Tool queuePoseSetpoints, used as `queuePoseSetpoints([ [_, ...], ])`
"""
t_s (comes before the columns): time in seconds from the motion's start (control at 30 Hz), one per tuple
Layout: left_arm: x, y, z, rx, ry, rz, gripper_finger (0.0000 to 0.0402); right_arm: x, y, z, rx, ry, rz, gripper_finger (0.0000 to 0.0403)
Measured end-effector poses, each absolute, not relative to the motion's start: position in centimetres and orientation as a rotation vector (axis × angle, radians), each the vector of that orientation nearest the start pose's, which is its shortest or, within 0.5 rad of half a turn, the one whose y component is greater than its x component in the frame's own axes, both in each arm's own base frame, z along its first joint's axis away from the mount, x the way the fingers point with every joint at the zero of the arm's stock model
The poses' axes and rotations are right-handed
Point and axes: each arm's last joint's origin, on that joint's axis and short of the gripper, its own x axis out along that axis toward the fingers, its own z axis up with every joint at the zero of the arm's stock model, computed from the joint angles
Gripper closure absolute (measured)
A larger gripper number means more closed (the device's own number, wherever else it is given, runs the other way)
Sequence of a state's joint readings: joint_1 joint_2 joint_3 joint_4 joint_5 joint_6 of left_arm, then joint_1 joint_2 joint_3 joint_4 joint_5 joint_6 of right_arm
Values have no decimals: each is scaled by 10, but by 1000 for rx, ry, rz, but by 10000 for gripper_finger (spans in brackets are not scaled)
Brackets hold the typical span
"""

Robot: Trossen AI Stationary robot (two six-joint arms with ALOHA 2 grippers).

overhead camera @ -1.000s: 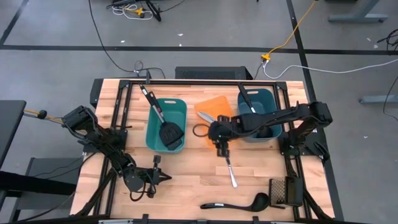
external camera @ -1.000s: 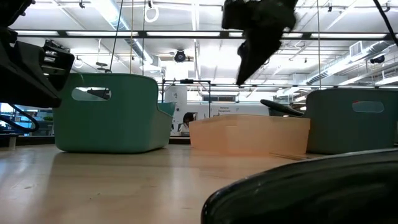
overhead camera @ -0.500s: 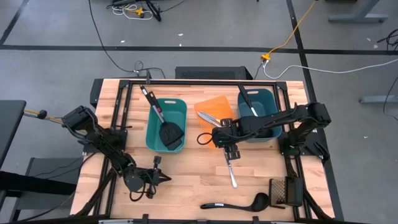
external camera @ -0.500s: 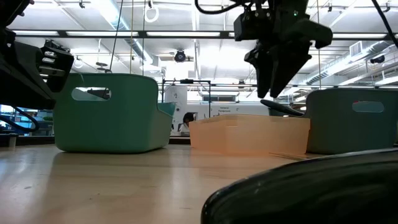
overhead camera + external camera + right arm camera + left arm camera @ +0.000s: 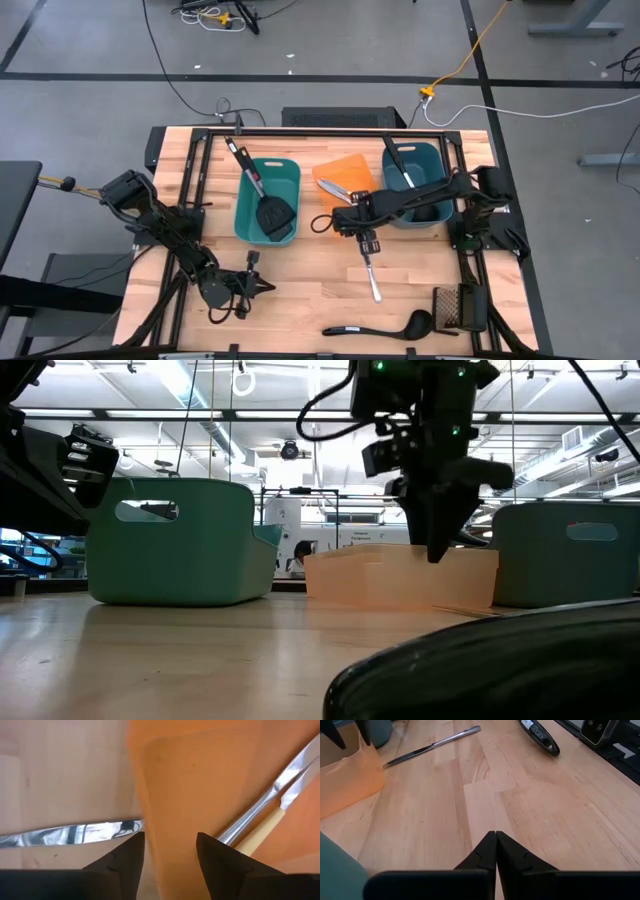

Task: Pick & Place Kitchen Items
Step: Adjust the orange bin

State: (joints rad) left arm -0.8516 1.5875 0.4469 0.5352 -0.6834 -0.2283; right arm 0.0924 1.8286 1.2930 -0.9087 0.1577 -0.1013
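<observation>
Right hand (image 5: 364, 243) spread apart, low over silver knife (image 5: 371, 276) beside orange bin (image 5: 345, 175). Left hand (image 5: 262, 285) pinched together, waiting above counter (image 5: 300, 290).

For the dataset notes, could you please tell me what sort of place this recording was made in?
Probably a robotics lab or workshop, not a kitchen: the wooden table stands on a bare grey floor with loose cables, and the low view shows a large hall with ceiling strip lights behind it.
</observation>
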Motion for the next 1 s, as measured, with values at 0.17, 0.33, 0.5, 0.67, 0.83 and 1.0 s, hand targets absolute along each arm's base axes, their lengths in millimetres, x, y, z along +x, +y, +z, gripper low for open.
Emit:
queuePoseSetpoints([
  [0.17,182,-180,118,198,450,-111,389,343,23,186,-224,1430,-16,247],
  [0.33,182,-180,118,198,451,-111,393,349,24,185,-194,1372,-23,298],
  [0.5,182,-180,118,197,451,-111,391,354,25,186,-159,1323,-16,346],
  [0.67,182,-180,119,196,450,-111,387,358,26,184,-114,1296,-10,377],
  [0.83,182,-180,119,194,450,-111,391,364,26,177,-80,1292,-29,383],
  [1.0,182,-180,119,192,448,-111,391,366,26,175,-66,1276,-39,384],
])
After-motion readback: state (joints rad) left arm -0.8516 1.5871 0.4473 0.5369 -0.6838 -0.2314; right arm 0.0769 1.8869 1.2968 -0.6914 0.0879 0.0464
